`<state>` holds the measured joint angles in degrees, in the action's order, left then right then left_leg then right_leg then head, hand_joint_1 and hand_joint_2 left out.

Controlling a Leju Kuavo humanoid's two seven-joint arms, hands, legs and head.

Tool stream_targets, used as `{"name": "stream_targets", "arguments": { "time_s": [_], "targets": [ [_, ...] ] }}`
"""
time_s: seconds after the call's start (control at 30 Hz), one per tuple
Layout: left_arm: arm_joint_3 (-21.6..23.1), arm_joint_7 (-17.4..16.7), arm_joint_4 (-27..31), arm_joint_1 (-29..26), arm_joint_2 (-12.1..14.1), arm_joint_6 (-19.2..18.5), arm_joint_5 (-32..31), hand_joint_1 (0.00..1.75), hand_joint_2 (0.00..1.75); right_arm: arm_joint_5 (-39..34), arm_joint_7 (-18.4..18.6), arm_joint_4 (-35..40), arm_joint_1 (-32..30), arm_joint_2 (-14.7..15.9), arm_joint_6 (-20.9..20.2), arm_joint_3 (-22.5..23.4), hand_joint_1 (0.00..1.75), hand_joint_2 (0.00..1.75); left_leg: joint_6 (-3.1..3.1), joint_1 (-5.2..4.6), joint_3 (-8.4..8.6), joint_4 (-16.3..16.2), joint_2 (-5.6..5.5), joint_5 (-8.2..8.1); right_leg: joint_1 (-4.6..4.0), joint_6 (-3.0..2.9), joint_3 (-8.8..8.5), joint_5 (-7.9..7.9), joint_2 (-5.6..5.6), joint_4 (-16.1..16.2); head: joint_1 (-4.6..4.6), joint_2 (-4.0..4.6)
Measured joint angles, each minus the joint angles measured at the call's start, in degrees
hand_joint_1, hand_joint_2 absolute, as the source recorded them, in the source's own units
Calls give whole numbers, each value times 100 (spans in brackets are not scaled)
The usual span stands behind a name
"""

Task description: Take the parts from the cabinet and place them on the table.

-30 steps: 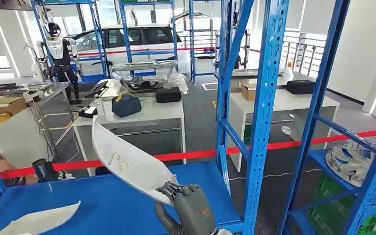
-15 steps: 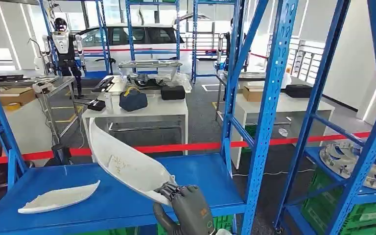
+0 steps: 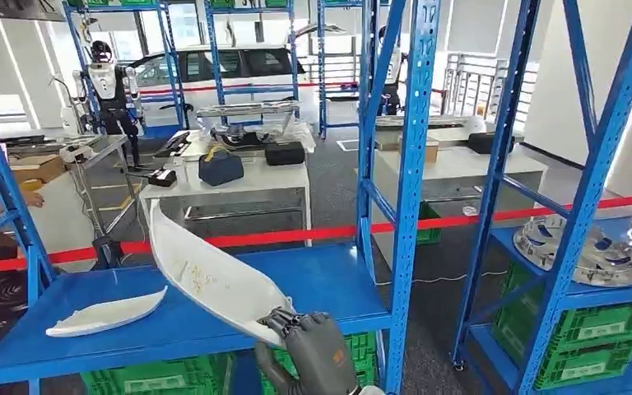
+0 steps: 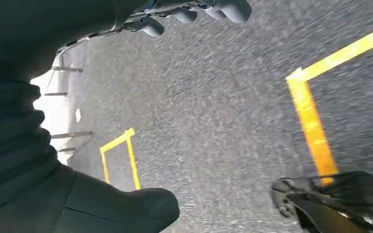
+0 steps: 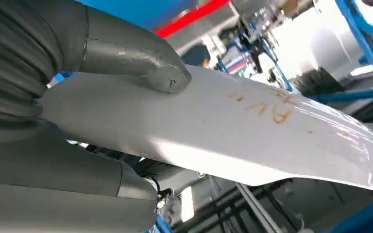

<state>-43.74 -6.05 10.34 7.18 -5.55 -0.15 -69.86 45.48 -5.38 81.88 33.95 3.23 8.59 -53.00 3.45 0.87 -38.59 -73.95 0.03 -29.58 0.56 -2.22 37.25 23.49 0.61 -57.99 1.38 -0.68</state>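
A workshop with blue racks and grey flooring surrounds the robot. Nearest, the right hand (image 3: 319, 350) grips one end of a long white panel (image 3: 206, 276), thumb pressed on its upper face with orange writing beside it and fingers curled under; the panel rises tilted above the blue shelf (image 3: 329, 284). The left hand (image 4: 102, 194) hangs over the floor, its fingers apart and holding nothing. A second white part (image 3: 107, 313) lies flat on the shelf to the left. Beyond, a red tape (image 3: 461, 219) crosses in front of white tables (image 3: 239, 181). Farther back stand another humanoid (image 3: 109, 86) and a white car (image 3: 230, 66).
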Motion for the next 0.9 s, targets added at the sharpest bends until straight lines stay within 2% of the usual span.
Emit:
{"name": "stream_targets", "arguments": {
  "time_s": [0.03,0.07,0.1,0.13,0.23,0.27,0.3,0.33,0.37,0.4,0.43,0.47,0.5,0.53,0.57,0.6,0.63,0.67,0.7,0.77,0.8,0.87,0.9],
  "targets": [
    [0,2,2,3,0,0,-9,0,175,9,0,0,-2,0,-4,0,175,175,7,11,290,333,-1,146,10,23,84,-62,0,-8,0,0],
    [0,2,6,17,0,0,-11,0,175,13,0,4,4,0,-4,0,175,175,12,28,708,858,-4,132,14,56,152,-129,-2,-33,0,0],
    [0,2,9,38,-4,0,-13,0,175,15,4,26,-2,-2,-4,2,175,175,6,30,1159,1431,-25,-151,-5,94,194,-171,-4,-55,15,-2],
    [0,4,11,53,0,0,-15,0,175,15,0,37,1,2,0,7,175,175,-99,-17,1285,1716,-65,-281,-9,137,214,-227,4,-72,4,0],
    [0,2,9,61,-2,-2,9,0,175,37,-4,42,-3,2,-15,2,175,175,-281,-44,1121,1670,-38,-153,6,263,205,-436,4,33,-2,0],
    [0,-2,2,60,-4,2,24,0,175,41,-8,39,-3,9,-26,2,175,175,-353,-28,1061,1684,-10,-64,25,300,252,-432,-11,54,2,2],
    [0,-4,2,62,-4,4,31,0,175,48,-15,42,-1,11,-50,2,175,175,-399,-24,993,1683,18,19,36,319,358,-112,-19,-130,-4,4],
    [-2,-9,2,62,0,18,42,0,175,48,-15,39,2,9,-72,2,175,175,-435,-24,881,1681,26,86,35,334,493,291,-19,-481,-18,2],
    [-11,-13,4,63,4,31,44,0,175,46,-15,39,6,9,-94,2,175,175,-446,-25,807,1677,30,168,31,347,632,677,-20,-955,-20,4],
    [-28,-20,4,63,2,48,61,0,175,46,-20,35,5,9,-116,0,175,175,-461,-34,692,1670,33,262,29,361,754,963,-25,-1489,-22,4],
    [-37,-22,4,57,-2,59,79,0,175,46,-22,28,3,9,-118,-4,175,175,-463,-42,585,1664,33,337,26,362,804,1041,-27,-1841,-26,4],
    [-44,-31,0,50,-4,66,96,0,175,41,-24,22,3,9,-120,-9,175,175,-455,-50,466,1651,33,418,23,354,771,969,-28,-2038,-31,4],
    [-44,-37,-2,43,-4,72,105,0,175,35,-24,11,3,9,-125,-11,175,175,-448,-56,356,1634,33,494,17,333,610,780,-30,-1985,-37,4],
    [-46,-39,-2,38,-7,79,114,0,175,31,-26,0,3,9,-127,-11,175,175,-436,-61,242,1611,35,566,5,303,325,548,-31,-1709,-42,4],
    [-46,-39,-2,37,-7,79,114,0,175,31,-28,-2,4,9,-127,-11,175,175,-424,-66,158,1592,34,620,-11,263,-4,425,-34,-1329,-44,4],
    [-48,-39,-2,43,-7,81,118,0,175,31,-39,-4,14,9,-127,-11,175,175,-410,-62,98,1560,28,680,-33,209,-444,472,-37,-782,-50,4],
    [-50,-42,-2,34,-24,81,122,0,175,28,-46,-4,28,-2,-131,-11,175,175,-372,-84,30,1531,16,721,-77,144,-852,789,-36,-201,-66,2],
    [-52,-33,0,33,-24,94,122,0,175,26,-63,-4,41,-20,-131,-11,175,175,-330,-84,22,1519,24,763,-72,137,-919,858,-37,-19,-59,2],
    [-57,-11,-2,34,-22,96,125,0,175,7,-87,-15,70,-22,-151,-13,175,175,-286,-68,21,1543,27,830,-88,121,-870,823,-48,-17,-66,2],
    [-76,-9,-4,22,-24,96,122,0,175,-15,-103,-28,103,-24,-188,-20,175,175,-201,-64,11,1619,25,961,-102,36,-773,703,-43,-1,-59,2],
    [-90,-9,-4,17,-17,96,122,0,175,-26,-107,-44,122,-28,-194,-22,175,175,-176,-37,-34,1540,9,840,-61,-5,-735,611,-4,28,-61,4],
    [-92,-13,-11,17,-33,96,122,0,175,-33,-105,-59,132,-46,-205,-28,175,175,-105,-29,-203,1007,4,109,-46,-64,-569,463,-13,36,-35,4],
    [-94,-15,-11,22,-31,96,120,0,175,-39,-109,-68,135,-46,-205,-28,175,175,-74,-19,-288,564,4,-231,-47,-61,-468,378,-14,35,-28,4]
  ]
}}
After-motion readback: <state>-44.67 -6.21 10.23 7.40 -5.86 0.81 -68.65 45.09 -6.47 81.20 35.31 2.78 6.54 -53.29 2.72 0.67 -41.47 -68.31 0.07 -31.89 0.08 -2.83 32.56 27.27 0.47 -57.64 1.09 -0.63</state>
